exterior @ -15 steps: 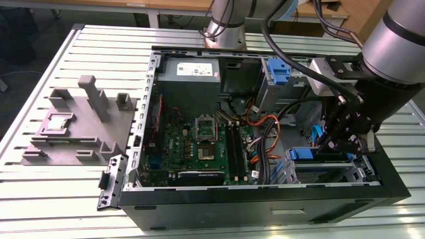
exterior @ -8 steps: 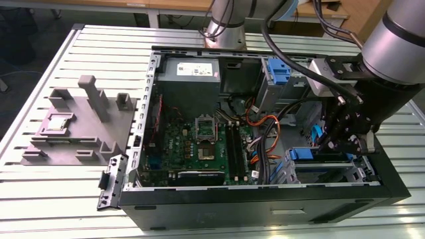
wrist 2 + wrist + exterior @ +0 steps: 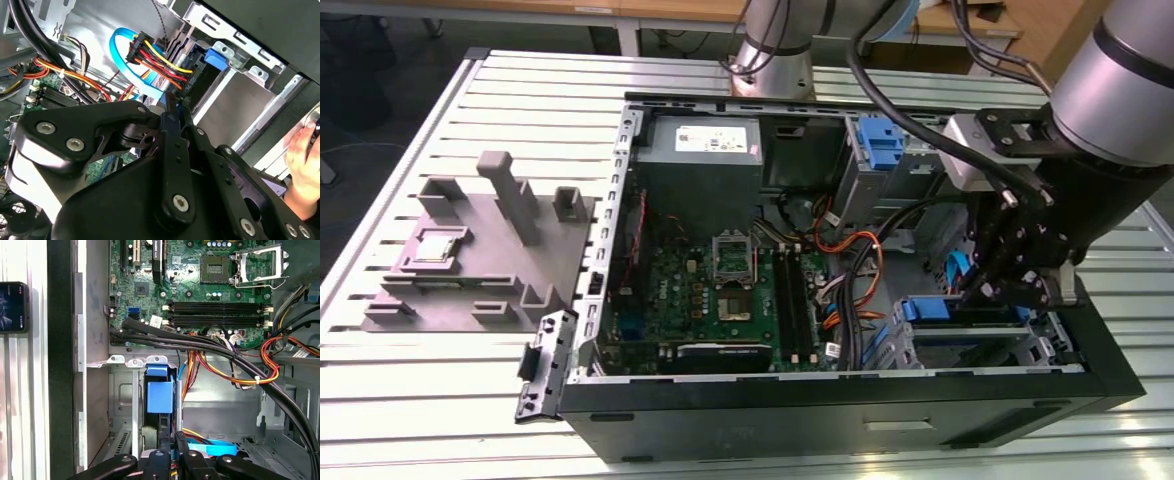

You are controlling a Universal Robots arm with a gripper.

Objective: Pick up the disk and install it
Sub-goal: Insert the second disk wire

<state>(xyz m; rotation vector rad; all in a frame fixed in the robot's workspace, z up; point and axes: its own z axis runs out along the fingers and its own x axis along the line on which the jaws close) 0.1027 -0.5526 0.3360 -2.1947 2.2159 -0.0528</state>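
Observation:
The disk sits in the drive bay at the front corner of the open computer case (image 3: 854,385), at the exterior view's right. Its blue plastic frame (image 3: 943,309) shows at the bay's mouth, and in the first wrist view the blue frame (image 3: 160,396) stands on edge between the bay's metal walls. My gripper (image 3: 997,292) reaches down into that bay. In both wrist views the black fingers (image 3: 186,456) come together on a dark part of the disk or its frame (image 3: 170,121). The disk's metal body is mostly hidden by the bay and the gripper.
Bundles of red, yellow and orange wires (image 3: 160,62) and a blue flat cable (image 3: 122,55) run close beside the bay. The motherboard (image 3: 720,290) and grey power supply (image 3: 704,140) fill the case. A grey fixture (image 3: 474,255) lies outside it. A hand (image 3: 304,155) is near the case edge.

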